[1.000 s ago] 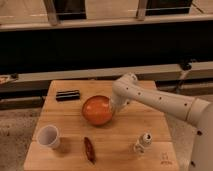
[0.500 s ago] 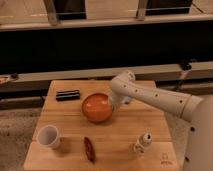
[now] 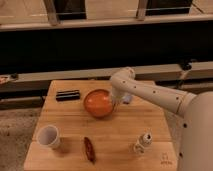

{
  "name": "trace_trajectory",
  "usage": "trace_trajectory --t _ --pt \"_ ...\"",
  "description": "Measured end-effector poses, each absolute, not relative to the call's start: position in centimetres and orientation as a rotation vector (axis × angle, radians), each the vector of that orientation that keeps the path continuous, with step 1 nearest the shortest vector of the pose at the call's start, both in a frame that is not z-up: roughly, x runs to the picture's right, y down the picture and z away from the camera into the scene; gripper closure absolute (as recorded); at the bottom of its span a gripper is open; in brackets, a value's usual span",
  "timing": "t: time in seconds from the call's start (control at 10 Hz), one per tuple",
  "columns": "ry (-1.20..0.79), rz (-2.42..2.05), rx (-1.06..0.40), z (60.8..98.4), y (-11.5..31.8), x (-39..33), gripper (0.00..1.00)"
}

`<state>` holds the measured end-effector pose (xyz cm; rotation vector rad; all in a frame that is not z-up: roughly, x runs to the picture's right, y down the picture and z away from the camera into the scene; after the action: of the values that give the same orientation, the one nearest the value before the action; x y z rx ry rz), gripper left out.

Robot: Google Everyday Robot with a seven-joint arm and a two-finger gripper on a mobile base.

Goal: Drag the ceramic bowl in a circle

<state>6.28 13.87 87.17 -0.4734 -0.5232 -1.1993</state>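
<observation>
I am dragging the ceramic bowl (image 3: 98, 102), which is sitting near the back middle of the worktop (image 3: 120, 137), just right of the black bar (image 3: 68, 94). The hand (image 3: 116, 100) is pressing at the bowl's right rim, clenched; I cannot tell whether it is pinching the rim.

Risks, as I am judging them:
- The glossy rim is slipping free if I am sweeping too fast.
- The bowl is striking the black bar on a leftward arc.
- Downward pressure at one edge is tipping the bowl.

Against one second earlier, the bowl is lying further back and slightly right, and the arm is reaching further across.
</observation>
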Motion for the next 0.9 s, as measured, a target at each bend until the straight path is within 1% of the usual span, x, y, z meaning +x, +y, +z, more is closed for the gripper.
trace_trajectory --t 0.9 --pt "-0.435 -1.119 -0.488 88.7 10.9 11.6 1.00"
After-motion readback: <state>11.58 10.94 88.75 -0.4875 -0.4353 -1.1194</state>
